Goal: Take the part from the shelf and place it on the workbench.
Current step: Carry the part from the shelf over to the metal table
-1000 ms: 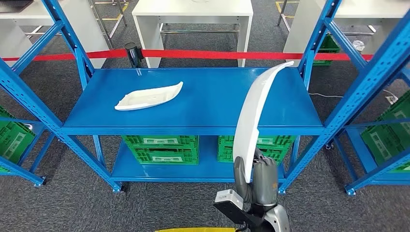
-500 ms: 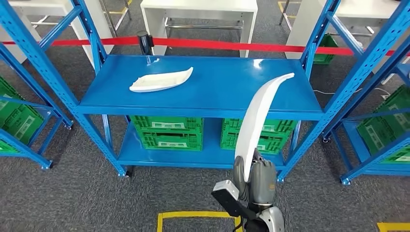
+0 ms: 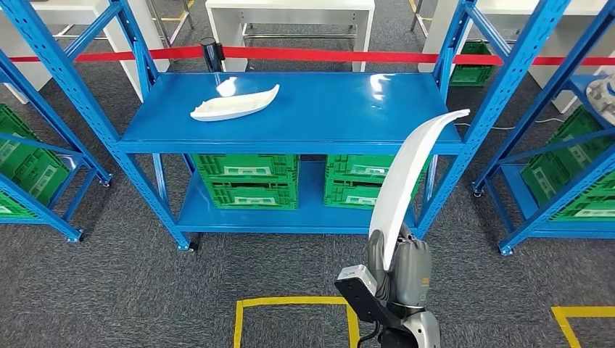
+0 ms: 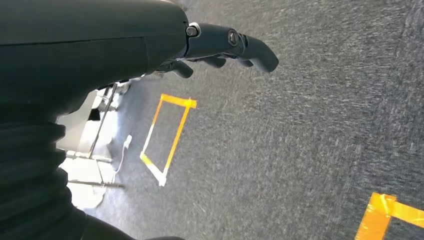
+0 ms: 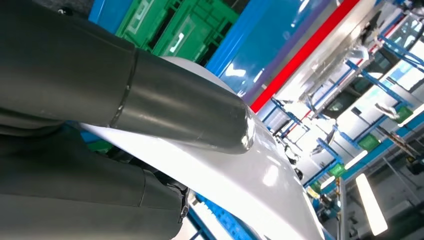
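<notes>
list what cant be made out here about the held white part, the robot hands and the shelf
- Long white part: head view, its lower end is hidden behind the right robot hand; right wrist view, the thumb covers the contact.
- Left robot hand: left wrist view, the dark cover hides the palm, but its open fingers hold nothing.
- Green crates: head view, the blue shelf hides their contents.
- Workbench: can't be identified.

An industrial workshop or warehouse-style test area, judging by blue steel shelving racks [image 3: 290, 109] holding green plastic crates [image 3: 246, 181], grey carpeted floor [image 3: 109, 290] marked with yellow tape [image 3: 290, 301], a red barrier belt [image 3: 326, 55], and what may be white workbenches [image 3: 290, 11] behind.
</notes>
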